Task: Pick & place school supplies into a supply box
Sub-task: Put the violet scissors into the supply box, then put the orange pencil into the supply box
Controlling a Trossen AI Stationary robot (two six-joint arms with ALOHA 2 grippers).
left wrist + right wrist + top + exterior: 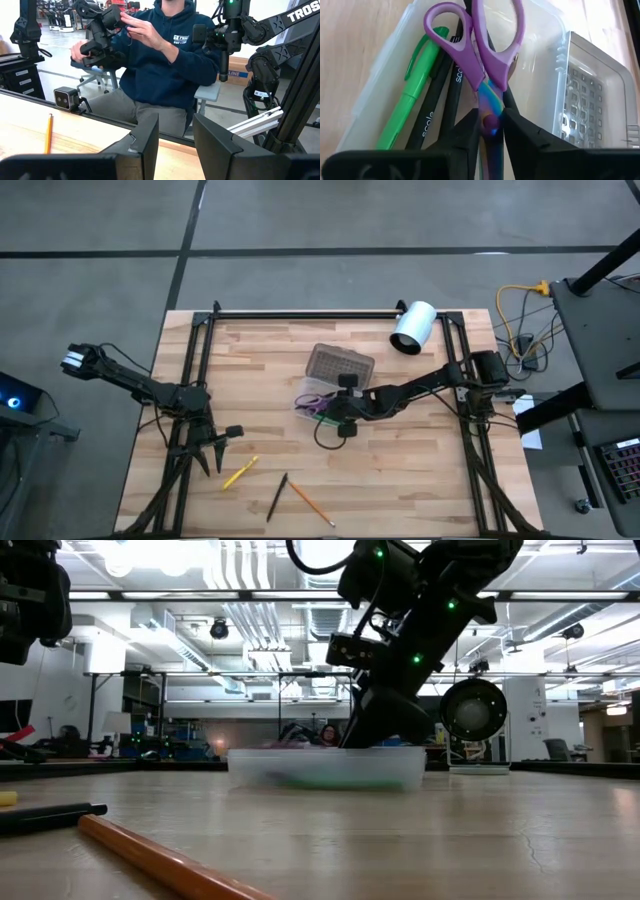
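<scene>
Though its blade tips are hidden between the fingers, the right gripper (491, 131) pinches purple-handled scissors (485, 60) over the clear ribbed supply box (330, 385), table centre; left gripper (213, 448), nine o'clock, gapes empty.

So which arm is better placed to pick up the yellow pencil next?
Left, probably. The left pincer hangs open just beside the yellow pencil on the table's near-left part, while the right pincer is shut on the scissors over the supply box.
</scene>
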